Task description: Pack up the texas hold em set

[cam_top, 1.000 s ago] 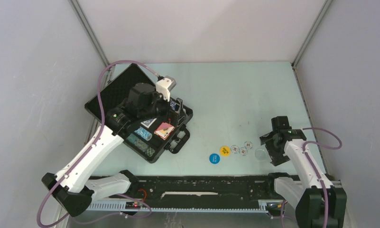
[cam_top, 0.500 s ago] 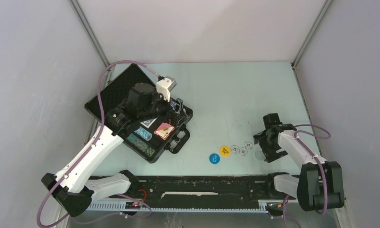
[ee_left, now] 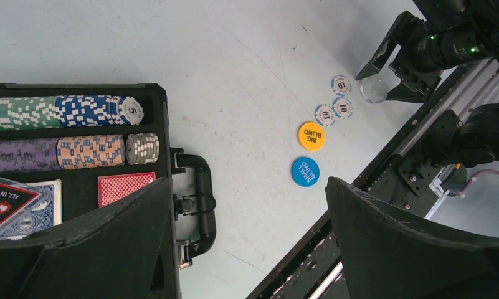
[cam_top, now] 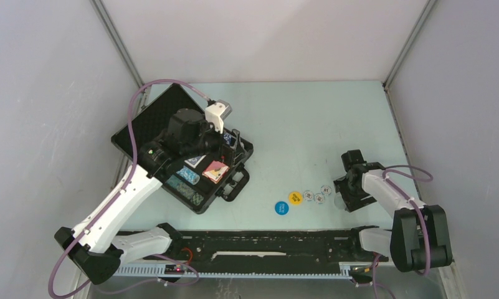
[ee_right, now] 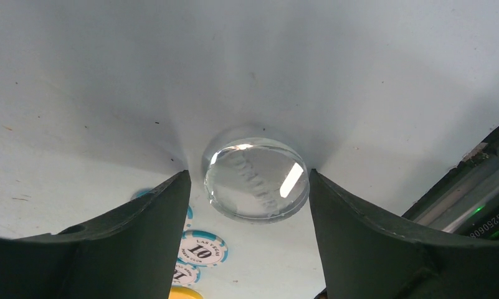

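Note:
The black case (cam_top: 200,208) lies open at the left. It holds rows of poker chips (ee_left: 60,112), a red deck (ee_left: 125,187), a blue deck (ee_left: 32,218) and a triangular marker (ee_left: 7,199). My left gripper (ee_left: 247,187) hovers open above the case's handle side, holding nothing. On the table lie a blue disc (cam_top: 281,207), a yellow disc (cam_top: 294,197) and three white-and-blue chips (cam_top: 317,195). A clear round disc (ee_right: 256,180) lies flat just right of them. My right gripper (ee_right: 248,177) is down at the table, its open fingers close on either side of that disc.
The case's lid (cam_top: 153,118) lies flat toward the back left, and its handle (ee_left: 200,199) points toward the loose pieces. A black rail (cam_top: 265,240) runs along the near edge. Grey walls enclose the table on three sides.
My right gripper has moved left to the clear disc, and its jaws have narrowed around it. The left arm and the case have not moved.

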You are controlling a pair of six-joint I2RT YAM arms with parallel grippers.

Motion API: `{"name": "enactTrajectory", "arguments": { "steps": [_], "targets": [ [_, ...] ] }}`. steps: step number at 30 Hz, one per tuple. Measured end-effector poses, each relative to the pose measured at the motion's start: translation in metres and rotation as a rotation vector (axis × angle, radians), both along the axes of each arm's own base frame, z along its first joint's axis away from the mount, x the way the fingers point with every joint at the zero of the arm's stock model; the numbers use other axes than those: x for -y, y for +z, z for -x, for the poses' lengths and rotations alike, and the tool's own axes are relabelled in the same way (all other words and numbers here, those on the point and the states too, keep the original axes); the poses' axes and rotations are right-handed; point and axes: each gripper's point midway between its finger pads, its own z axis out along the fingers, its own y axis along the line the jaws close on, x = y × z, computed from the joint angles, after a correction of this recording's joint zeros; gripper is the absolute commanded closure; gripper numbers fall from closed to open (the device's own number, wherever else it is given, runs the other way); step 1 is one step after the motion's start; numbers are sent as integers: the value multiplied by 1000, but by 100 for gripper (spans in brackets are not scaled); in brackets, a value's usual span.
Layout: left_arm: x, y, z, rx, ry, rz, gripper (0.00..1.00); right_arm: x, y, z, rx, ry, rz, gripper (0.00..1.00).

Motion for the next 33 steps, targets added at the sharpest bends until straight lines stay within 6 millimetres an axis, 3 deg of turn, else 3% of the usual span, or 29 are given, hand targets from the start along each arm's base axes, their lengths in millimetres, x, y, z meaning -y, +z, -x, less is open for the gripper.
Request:
{"name": "enactTrajectory", "arguments": {
  "steps": [7, 12, 17, 21, 27, 33],
  "targets": [
    [0, 0, 0, 0, 0, 0, 0, -1, -1, 1, 9, -3, -1, 19],
    [0, 0, 0, 0, 0, 0, 0, -3, -1, 1, 9, 11, 17, 24],
    [1, 0, 1, -2, -7, 3, 0, -5, -2, 3, 3, 6, 18, 34],
    [2, -4, 2, -12, -15, 3, 0, -5, -2, 4, 3, -9, 16, 49],
    [4, -11, 2, -31, -22, -6, 0, -5, -1, 2, 9, -10, 17, 57],
    [5, -14, 1, -39, -24, -11, 0, -6, 15, -25, 94, 25, 48, 70]
  ]
}}
